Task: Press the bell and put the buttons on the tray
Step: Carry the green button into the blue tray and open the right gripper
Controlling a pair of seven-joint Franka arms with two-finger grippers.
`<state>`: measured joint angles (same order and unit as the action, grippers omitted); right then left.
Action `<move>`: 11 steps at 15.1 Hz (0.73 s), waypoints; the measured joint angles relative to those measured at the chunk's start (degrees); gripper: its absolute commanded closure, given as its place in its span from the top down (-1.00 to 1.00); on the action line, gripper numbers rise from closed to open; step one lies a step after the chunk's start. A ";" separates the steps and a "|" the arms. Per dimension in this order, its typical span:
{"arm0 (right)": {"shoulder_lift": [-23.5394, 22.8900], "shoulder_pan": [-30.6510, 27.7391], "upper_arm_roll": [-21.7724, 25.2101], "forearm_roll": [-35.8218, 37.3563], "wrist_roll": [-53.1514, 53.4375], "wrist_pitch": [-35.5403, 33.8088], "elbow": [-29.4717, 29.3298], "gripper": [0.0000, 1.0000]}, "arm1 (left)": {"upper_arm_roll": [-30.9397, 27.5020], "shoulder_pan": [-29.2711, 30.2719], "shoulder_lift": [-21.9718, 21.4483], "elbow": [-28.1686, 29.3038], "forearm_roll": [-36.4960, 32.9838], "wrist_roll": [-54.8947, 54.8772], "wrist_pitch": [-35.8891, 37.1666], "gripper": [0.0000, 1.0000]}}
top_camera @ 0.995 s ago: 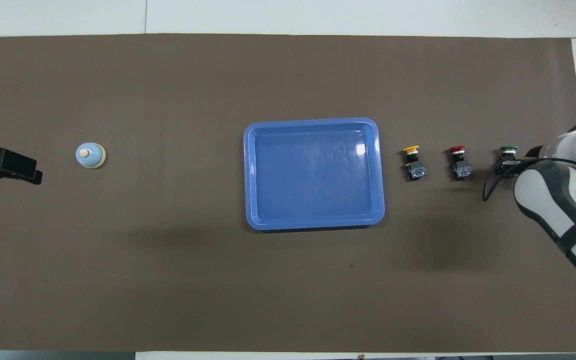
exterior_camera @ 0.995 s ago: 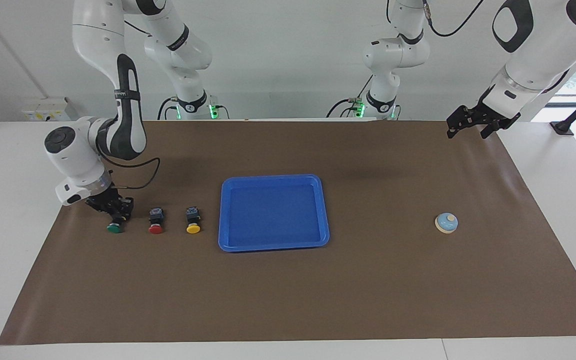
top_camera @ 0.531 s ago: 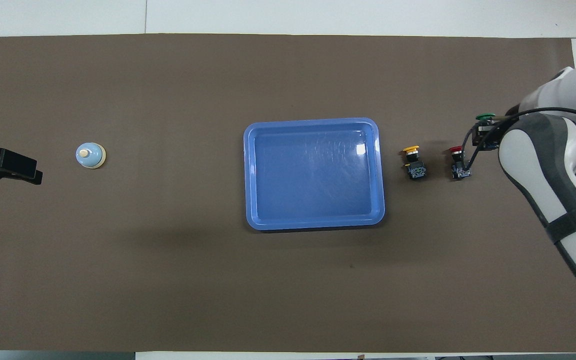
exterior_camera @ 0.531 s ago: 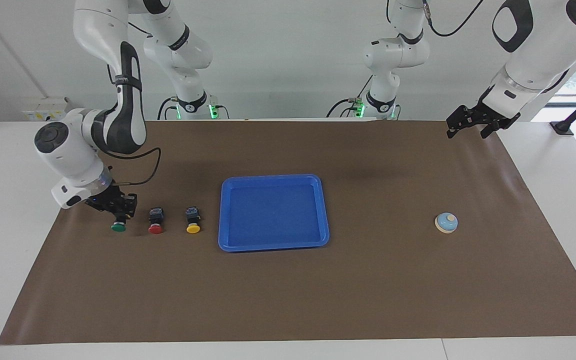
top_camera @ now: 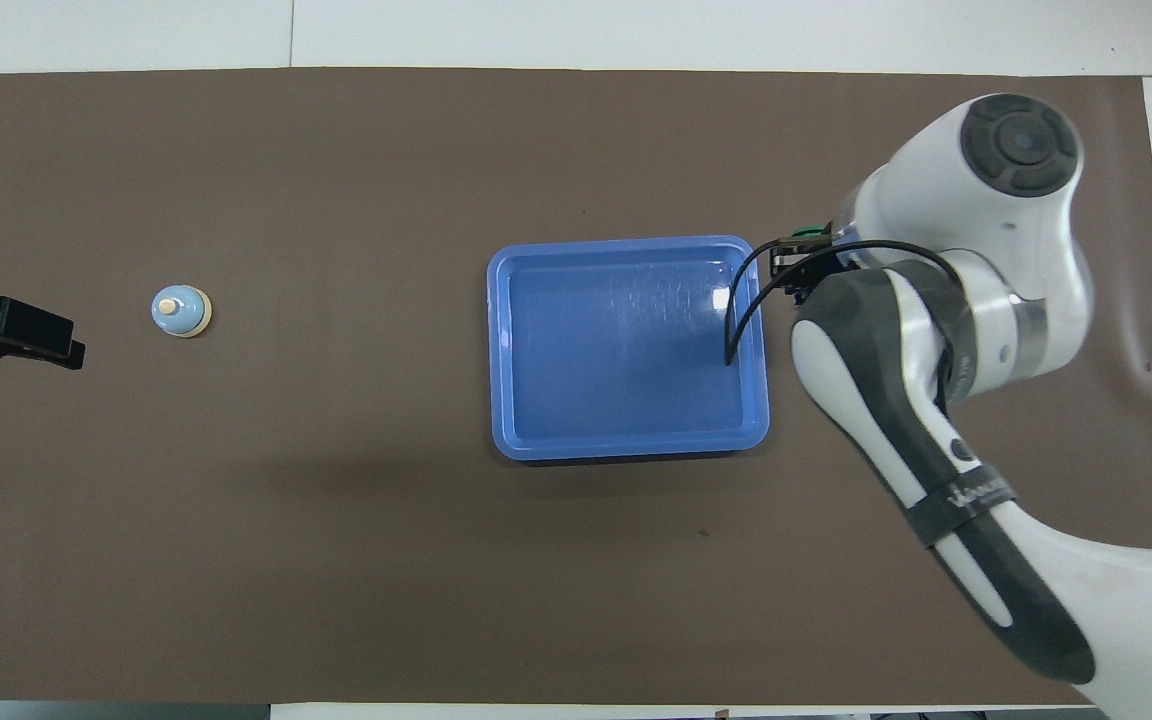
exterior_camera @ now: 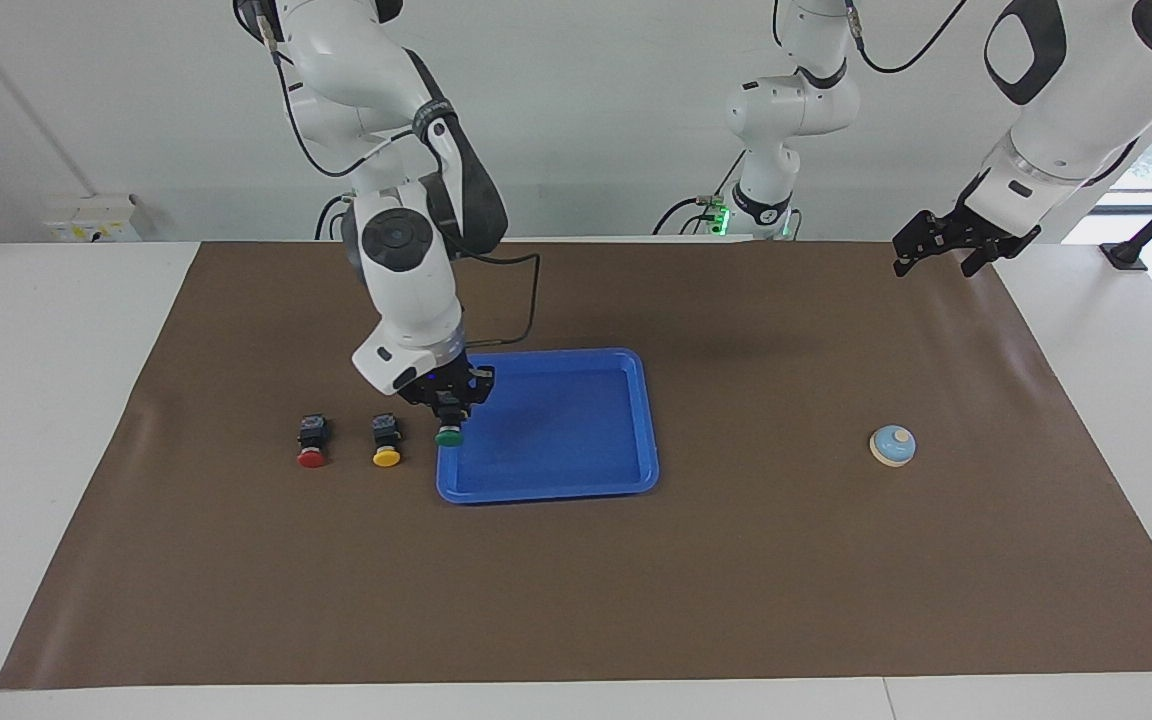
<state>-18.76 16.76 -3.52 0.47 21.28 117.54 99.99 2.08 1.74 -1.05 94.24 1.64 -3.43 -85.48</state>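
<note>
the right end effector (exterior_camera: 448,398) hangs in the air over the tray's (exterior_camera: 648,420) rim at the end toward the right arm, its fingertips pinched on the black body of the green button (exterior_camera: 449,436), whose cap points down and away from the robots. the tray, bright blue and shallow, sits on the brown mat (exterior_camera: 576,560) covering the bench. just beside the tray, toward the right arm's end, the yellow button (exterior_camera: 387,443) lies on the mat, and the red button (exterior_camera: 312,444) lies next to it, one step further from the tray. the bell (exterior_camera: 893,445) rests well apart from the tray toward the left arm's end. the left end effector (exterior_camera: 939,247) waits raised over the middle of the mat's short edge past the bell, fingers spread wide, holding nothing.
</note>
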 measured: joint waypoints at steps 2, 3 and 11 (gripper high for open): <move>-2.10 0.64 0.01 -0.03 0.07 2.02 0.52 -1.00 | 0.00 0.00 0.00 0.00 0.00 0.00 0.00 1.00; -3.07 0.77 0.02 -0.04 0.07 3.42 1.25 -1.00 | 0.00 0.00 0.00 0.00 0.00 0.00 0.00 1.00; -3.99 2.64 0.00 -0.11 2.25 9.29 7.27 -0.68 | 0.00 0.00 0.00 0.00 0.00 0.00 0.00 1.00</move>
<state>-22.75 19.40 -3.52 0.36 23.53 126.83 107.25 2.08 1.74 -1.05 94.24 1.64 -3.43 -85.48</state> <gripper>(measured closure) 0.590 0.000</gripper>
